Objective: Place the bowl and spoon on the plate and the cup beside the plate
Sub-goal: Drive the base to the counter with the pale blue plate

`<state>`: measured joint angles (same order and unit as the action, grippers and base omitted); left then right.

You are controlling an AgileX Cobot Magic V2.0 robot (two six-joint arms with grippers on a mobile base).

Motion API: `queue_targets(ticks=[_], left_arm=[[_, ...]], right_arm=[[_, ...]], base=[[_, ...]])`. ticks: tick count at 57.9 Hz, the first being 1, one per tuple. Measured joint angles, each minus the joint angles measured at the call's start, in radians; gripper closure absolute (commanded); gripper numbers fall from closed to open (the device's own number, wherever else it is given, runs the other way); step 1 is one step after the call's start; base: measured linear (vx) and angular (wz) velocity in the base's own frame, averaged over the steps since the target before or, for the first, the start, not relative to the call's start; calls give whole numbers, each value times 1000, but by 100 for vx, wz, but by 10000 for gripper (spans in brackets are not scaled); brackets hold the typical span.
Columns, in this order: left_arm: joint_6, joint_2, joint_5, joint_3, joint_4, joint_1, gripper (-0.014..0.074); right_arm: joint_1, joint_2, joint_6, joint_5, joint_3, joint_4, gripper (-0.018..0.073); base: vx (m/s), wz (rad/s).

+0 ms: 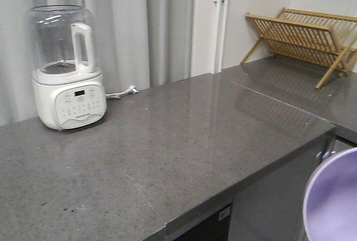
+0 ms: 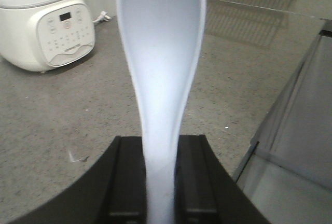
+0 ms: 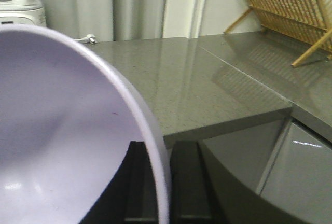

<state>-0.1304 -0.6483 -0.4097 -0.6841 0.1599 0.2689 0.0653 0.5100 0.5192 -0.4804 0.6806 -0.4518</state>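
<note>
The pale white-bluish spoon (image 2: 161,53) fills the left wrist view, scoop pointing away and handle running down between the black fingers. My left gripper (image 2: 161,142) is shut on that handle, above the grey counter (image 2: 62,130). The lavender bowl (image 3: 62,130) covers the left of the right wrist view, and its rim passes between the black fingers of my right gripper (image 3: 161,149), which is shut on it. In the front view only a part of the bowl (image 1: 334,199) shows, at the lower right corner, off the counter's edge. The plate and the cup are out of view.
A white blender with a clear jug (image 1: 67,68) stands at the back left of the grey counter (image 1: 167,140), its cord end (image 1: 127,91) lying beside it. A wooden dish rack (image 1: 304,37) stands at the back right. The counter's front edge (image 1: 268,171) drops to grey cabinet fronts.
</note>
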Motion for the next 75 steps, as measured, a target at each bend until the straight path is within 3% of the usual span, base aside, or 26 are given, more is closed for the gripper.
queue_targets(ticks=[38, 75], left_arm=[[-1, 0, 0, 0, 0, 0, 594], [-1, 0, 0, 0, 0, 0, 594]], right_arm=[[0, 0, 0, 0, 0, 0, 568], [0, 0, 0, 0, 0, 0, 568]], base=[[-2, -44], [22, -62]])
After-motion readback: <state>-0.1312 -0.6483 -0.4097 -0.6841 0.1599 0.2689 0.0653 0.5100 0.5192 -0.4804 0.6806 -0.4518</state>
